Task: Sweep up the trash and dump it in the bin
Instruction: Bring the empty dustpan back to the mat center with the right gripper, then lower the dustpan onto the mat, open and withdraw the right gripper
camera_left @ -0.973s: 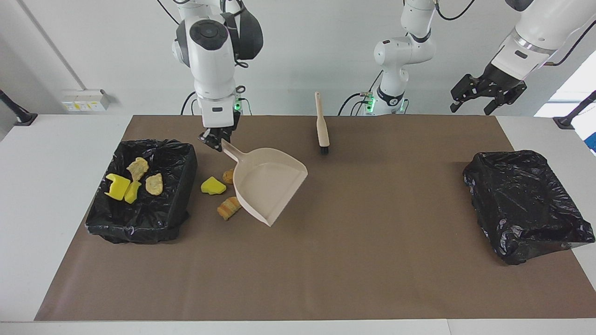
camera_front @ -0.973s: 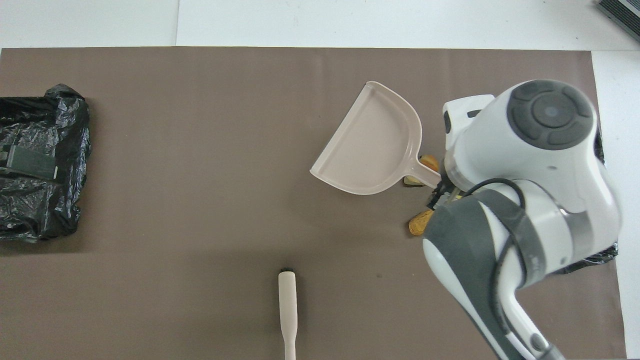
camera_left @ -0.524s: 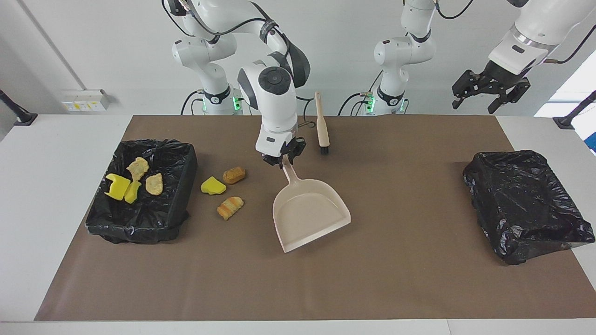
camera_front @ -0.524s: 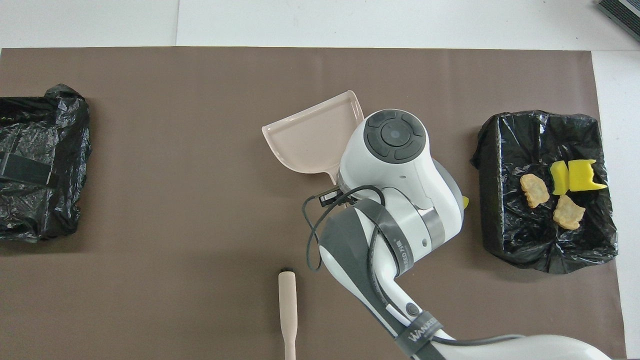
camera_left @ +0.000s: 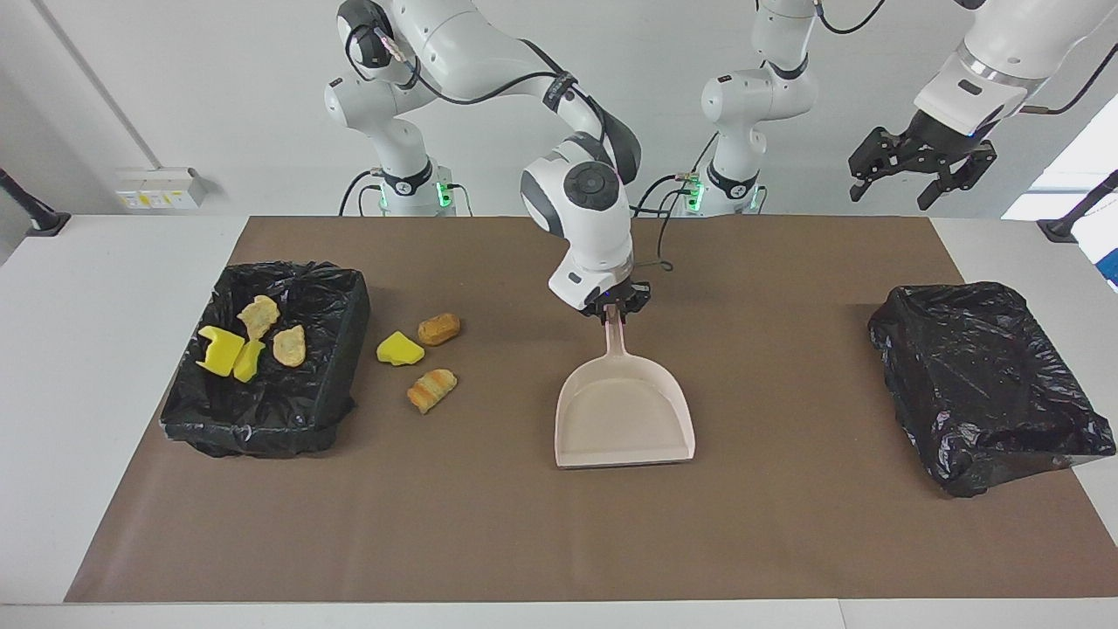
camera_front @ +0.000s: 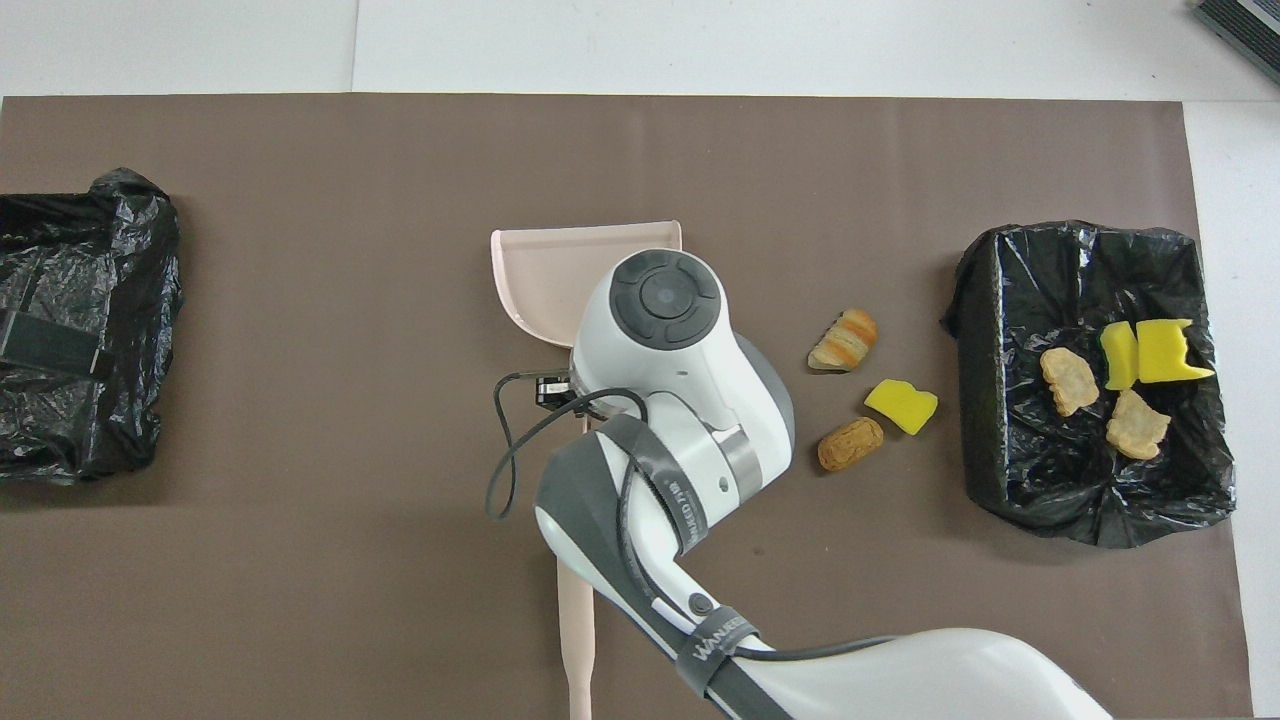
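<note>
Facing view: right hand point(camera_left: 617, 312) gripping the handle of the beige dustpan point(camera_left: 625, 414), fingers pinched tight on it, pan held just above the brown mat point(camera_left: 769, 542) in the middle of the tabletop, open mouth pointing away from the robots. Left hand point(camera_left: 917, 170) hanging in the air over the left arm's end of the tabletop, fingers spread wide, carrying nothing, waiting. Trash lying in two groups: three pieces sitting on the mat, a yellow chunk point(camera_left: 400, 349), a brown lump point(camera_left: 438, 328) and a striped lump point(camera_left: 431, 389), all between the dustpan and the lined bin point(camera_left: 262, 411); four more pieces point(camera_left: 249, 341) resting inside that bin at the right arm's end. Crumpled black bag point(camera_left: 987, 384) sitting at the left arm's end. Overhead view: right arm covering the dustpan's handle and part of the pan point(camera_front: 545, 275), much of the pan showing; brush point(camera_front: 575, 640) lying nearer to the robots, partly hidden under the arm. Striped lump point(camera_front: 844, 340), yellow chunk point(camera_front: 901, 405) and brown lump point(camera_front: 850, 444) lying close together just beside the lined bin point(camera_front: 1000, 480), four pieces point(camera_front: 1120, 385) showing inside it. Black bag point(camera_front: 80, 320) lying at the mat's edge.
</note>
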`<control>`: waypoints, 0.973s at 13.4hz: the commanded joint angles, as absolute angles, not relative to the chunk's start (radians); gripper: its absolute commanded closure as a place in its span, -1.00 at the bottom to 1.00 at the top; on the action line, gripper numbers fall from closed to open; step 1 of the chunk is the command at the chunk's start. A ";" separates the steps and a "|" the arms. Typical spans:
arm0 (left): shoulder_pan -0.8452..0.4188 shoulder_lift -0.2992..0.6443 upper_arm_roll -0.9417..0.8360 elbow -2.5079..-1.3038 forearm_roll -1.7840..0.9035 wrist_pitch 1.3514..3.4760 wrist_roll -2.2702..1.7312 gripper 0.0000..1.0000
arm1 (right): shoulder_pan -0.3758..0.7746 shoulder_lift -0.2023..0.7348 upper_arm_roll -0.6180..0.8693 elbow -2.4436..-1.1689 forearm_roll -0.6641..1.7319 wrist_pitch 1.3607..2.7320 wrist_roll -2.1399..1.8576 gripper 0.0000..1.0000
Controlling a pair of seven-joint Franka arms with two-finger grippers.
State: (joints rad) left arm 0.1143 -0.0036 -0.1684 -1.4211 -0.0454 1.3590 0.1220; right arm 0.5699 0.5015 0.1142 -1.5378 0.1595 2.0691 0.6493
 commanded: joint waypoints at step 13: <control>0.016 -0.029 -0.091 -1.445 -0.028 1.351 0.126 -1.00 | 0.496 0.433 0.104 -1.525 0.193 1.979 0.629 -1.00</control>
